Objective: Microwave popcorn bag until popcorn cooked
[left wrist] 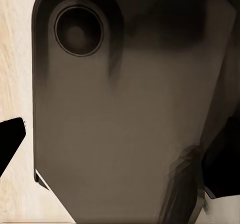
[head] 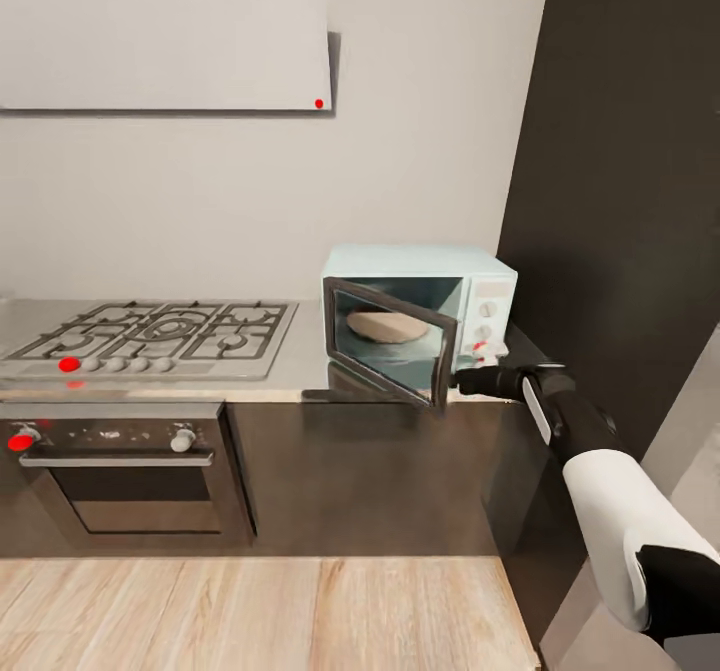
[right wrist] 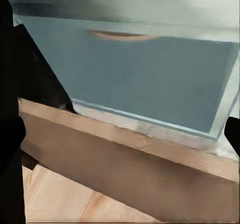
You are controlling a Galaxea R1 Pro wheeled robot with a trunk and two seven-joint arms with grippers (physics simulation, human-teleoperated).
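Observation:
The pale mint-blue microwave [head: 487,286] stands on the grey countertop [head: 308,356] against a dark wall panel. Its dark glass door [head: 390,346] hangs partly open, swung toward me. A flat tan disc [head: 385,326] lies inside. My right gripper [head: 463,381] sits at the door's free edge, just below the knob panel. In the right wrist view the microwave's pale-framed front is close up, and the right gripper [right wrist: 120,134] is open with its black fingers [right wrist: 10,139] far apart. My left gripper [left wrist: 115,159] hangs open over my own dark base. The popcorn bag is out of view.
A gas hob [head: 150,336] lies left of the microwave, over a built-in oven [head: 130,471] with red-marked knobs. A pale hood [head: 165,46] hangs above. A tall dark panel [head: 620,201] stands at the right. Wooden floor [head: 260,611] runs in front of the cabinets.

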